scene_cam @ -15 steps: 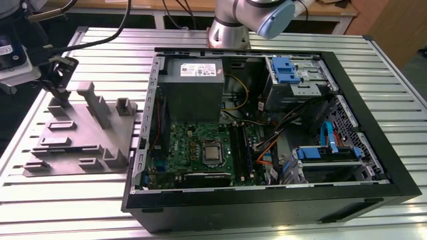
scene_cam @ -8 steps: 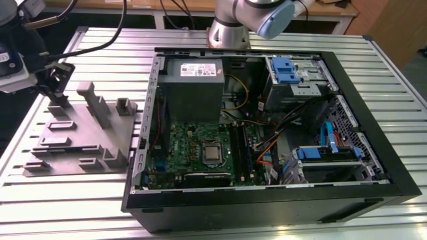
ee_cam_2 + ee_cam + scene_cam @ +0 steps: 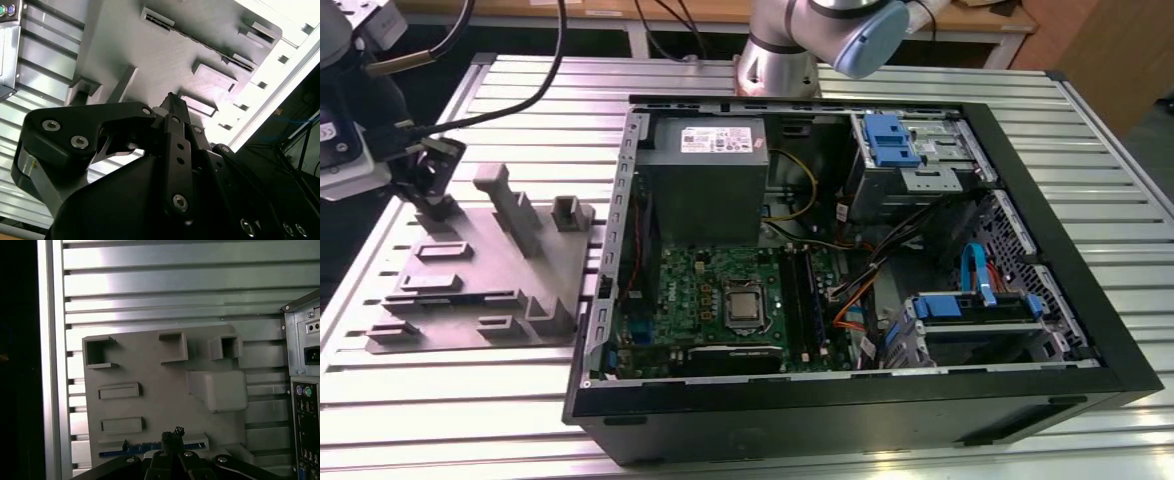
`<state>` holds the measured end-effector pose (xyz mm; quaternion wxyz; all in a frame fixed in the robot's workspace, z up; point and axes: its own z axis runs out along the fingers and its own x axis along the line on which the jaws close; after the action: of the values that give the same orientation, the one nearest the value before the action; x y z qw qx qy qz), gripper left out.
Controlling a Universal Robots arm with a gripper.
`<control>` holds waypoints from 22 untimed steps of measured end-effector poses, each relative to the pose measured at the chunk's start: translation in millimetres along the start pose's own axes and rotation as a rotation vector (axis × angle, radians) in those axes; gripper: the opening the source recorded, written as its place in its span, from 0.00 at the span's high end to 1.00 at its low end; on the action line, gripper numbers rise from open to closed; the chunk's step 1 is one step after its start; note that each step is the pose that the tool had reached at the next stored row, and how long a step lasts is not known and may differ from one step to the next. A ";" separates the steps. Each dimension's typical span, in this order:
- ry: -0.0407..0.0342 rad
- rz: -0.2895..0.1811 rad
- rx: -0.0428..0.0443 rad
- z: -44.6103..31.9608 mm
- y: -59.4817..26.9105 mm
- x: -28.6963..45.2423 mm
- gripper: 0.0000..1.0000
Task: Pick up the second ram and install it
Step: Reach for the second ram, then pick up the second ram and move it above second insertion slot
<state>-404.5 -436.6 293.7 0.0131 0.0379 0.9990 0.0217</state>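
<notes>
The second ram point(image 3: 132, 449) shows as a thin blue strip standing on edge across the inner part of the grey moulded tray point(image 3: 160, 385). My gripper point(image 3: 173, 432) hangs well above the tray, off to the far side of that strip. Its black fingertips point(image 3: 172, 100) are pressed together and nothing shows between them. They do not touch the ram. In the exterior view the gripper point(image 3: 435, 200) is over the far corner of the tray point(image 3: 467, 270), on the exterior view's left, well away from the open computer case point(image 3: 854, 390).
The case lies on its side, with a green motherboard point(image 3: 707, 290), a grey power supply point(image 3: 707, 170) and blue drive brackets point(image 3: 887, 135) inside. Memory slots point(image 3: 807, 295) run beside the silver processor. Upright blocks point(image 3: 567, 215) stand on the tray. The slatted metal table point(image 3: 440, 400) carries everything.
</notes>
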 end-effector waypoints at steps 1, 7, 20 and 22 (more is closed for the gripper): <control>0.0001 0.000 0.0001 1.3 -0.5 0.8 0.90; 0.0001 0.000 0.0000 8.9 -4.0 6.0 0.90; 0.0001 0.000 0.0000 12.2 -6.2 9.4 0.90; 0.0002 0.000 0.0001 12.2 -6.2 9.4 0.90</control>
<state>-414.1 -441.6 281.0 0.0130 0.0379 0.9990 0.0217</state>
